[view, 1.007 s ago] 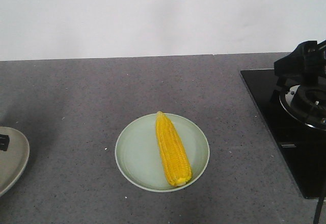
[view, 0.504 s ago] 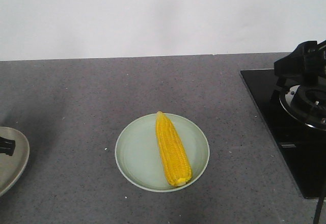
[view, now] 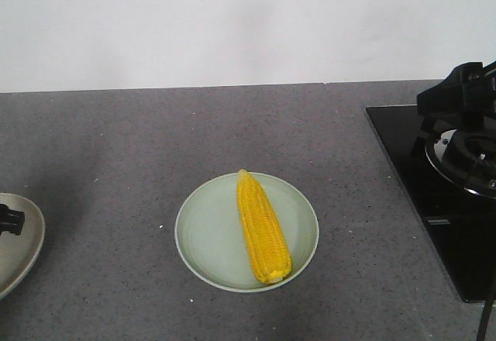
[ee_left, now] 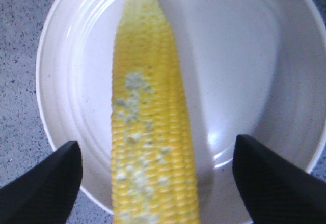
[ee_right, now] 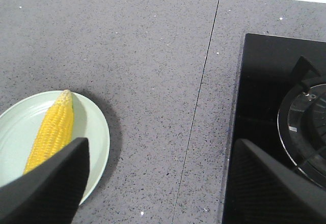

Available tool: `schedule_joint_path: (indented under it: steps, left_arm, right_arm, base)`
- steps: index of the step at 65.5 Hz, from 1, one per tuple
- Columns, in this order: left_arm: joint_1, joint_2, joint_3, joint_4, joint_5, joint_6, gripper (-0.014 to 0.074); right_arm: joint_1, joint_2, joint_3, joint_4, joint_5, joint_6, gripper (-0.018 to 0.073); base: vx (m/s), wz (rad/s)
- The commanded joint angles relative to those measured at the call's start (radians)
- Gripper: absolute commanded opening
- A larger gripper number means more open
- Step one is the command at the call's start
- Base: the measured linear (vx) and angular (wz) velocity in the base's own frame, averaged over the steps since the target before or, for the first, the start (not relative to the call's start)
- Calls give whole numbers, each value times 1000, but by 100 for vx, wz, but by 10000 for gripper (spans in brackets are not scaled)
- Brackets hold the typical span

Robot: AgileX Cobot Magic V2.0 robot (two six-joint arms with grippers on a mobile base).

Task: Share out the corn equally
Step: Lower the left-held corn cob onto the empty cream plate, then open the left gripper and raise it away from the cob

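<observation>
One cob of corn (view: 263, 228) lies lengthwise on a pale green plate (view: 203, 236) in the middle of the counter; the right wrist view shows this corn (ee_right: 51, 131) on the plate (ee_right: 97, 137) at its left edge. A second cob of corn (ee_left: 150, 132) lies on a white plate (ee_left: 239, 56) under my left gripper (ee_left: 161, 183), which is open, its fingers well apart on either side of the cob and touching nothing. My right gripper (ee_right: 160, 183) hangs open over the stove.
A black stove top (view: 434, 186) with a round burner (ee_right: 305, 127) fills the right side. The white plate (view: 15, 252) sits at the front view's left edge, mostly cut off, with a bit of my left gripper (view: 9, 220) over it. Grey speckled counter lies around the plates.
The black part of my left gripper at the left edge has shifted slightly over the white plate. The corn, the green plate and the right arm have not moved.
</observation>
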Motion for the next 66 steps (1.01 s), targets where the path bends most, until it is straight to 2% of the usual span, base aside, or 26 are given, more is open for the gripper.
schedule_joint_path:
  steps: [1,40,47,66]
  left_arm:
    - [1,-54,-21,23,-55,-4,593]
    - [1,-553,-21,23,-395,-79,593]
    - [1,-615,-21,24,-422,-79,593]
    - [1,-733,-21,27,-432,-79,593]
  right_arm:
    - [-7,-16,-26,19,-54,-10,559]
    - [-7,-23,-25,15,-69,-10,559]
    - [-7,-38,-6,12,-84,-10,559]
    - [-7,-171,148,-25,-230,-10,559]
  base:
    - [0,0]
    - [0,0]
    - [0,0]
    - [0,0]
